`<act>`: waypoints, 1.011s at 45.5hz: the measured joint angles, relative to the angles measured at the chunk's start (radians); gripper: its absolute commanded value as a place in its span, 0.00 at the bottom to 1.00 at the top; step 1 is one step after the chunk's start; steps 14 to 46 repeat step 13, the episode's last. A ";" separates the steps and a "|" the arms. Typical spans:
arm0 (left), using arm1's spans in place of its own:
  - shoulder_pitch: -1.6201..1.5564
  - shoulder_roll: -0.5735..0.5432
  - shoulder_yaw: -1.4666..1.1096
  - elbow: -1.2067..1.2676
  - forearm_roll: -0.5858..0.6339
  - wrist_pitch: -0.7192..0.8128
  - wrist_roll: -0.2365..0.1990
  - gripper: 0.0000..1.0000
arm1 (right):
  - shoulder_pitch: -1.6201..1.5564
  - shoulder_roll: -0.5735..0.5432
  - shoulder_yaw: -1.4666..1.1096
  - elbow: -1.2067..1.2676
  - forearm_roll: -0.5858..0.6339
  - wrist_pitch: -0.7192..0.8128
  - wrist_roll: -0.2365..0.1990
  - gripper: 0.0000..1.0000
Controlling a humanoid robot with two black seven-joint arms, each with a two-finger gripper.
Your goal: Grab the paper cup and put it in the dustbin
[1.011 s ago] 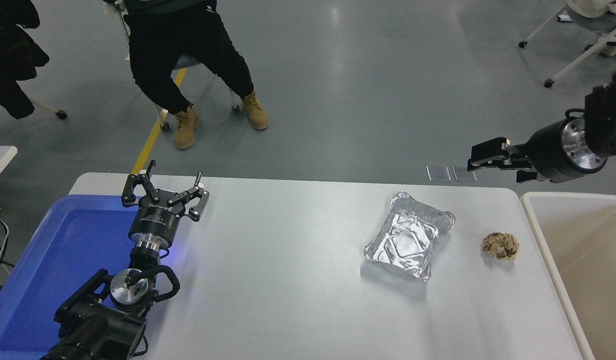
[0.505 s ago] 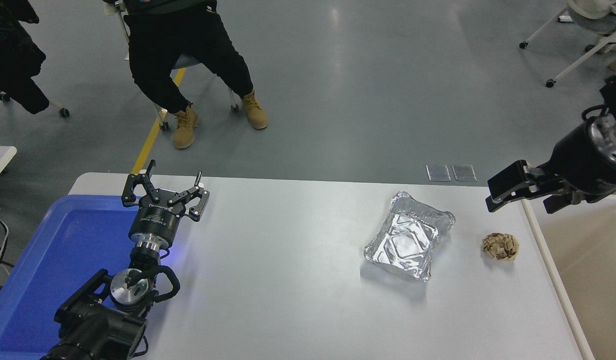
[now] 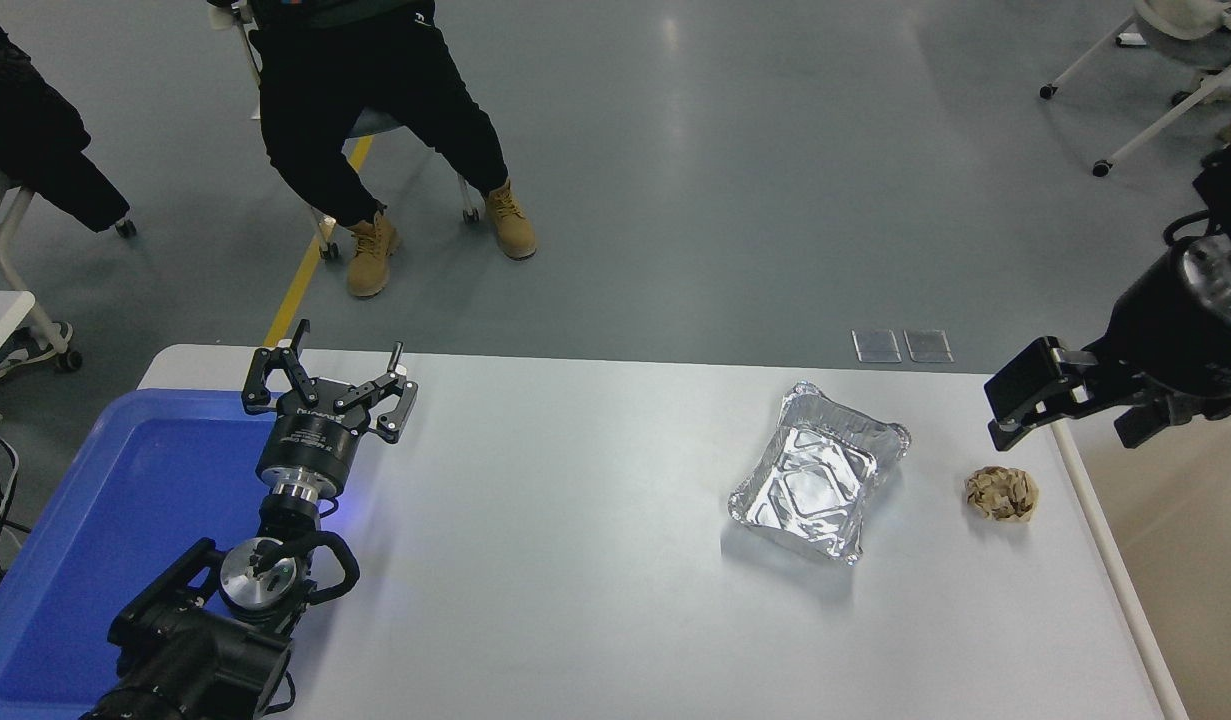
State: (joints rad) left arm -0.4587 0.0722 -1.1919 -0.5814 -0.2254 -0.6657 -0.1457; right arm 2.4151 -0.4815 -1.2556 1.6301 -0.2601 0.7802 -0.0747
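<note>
head view: white table (image 3: 575, 560) fills the lower half. dustbin (image 3: 1190, 560) sits past its 3 o'clock edge; paper cup visible. blue tray (image 3: 125, 500) lies at 8 o'clock under my left gripper (image 3: 327, 382), fingers spread. my right gripper (image 3: 1020, 405) hangs at 3 o'clock; i cannot tell its state. foil tray (image 3: 820, 470) sits beside the crumpled paper cup (image 3: 1001, 493).
</note>
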 measured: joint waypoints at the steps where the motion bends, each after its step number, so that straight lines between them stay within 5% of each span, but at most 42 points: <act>1: 0.000 0.000 0.000 0.000 0.000 0.000 0.000 0.99 | 0.000 0.007 0.000 0.000 0.007 0.001 0.000 1.00; 46: 0.000 0.000 0.000 0.000 0.000 0.000 0.000 0.99 | -0.007 0.072 -0.004 -0.005 0.067 0.004 0.001 1.00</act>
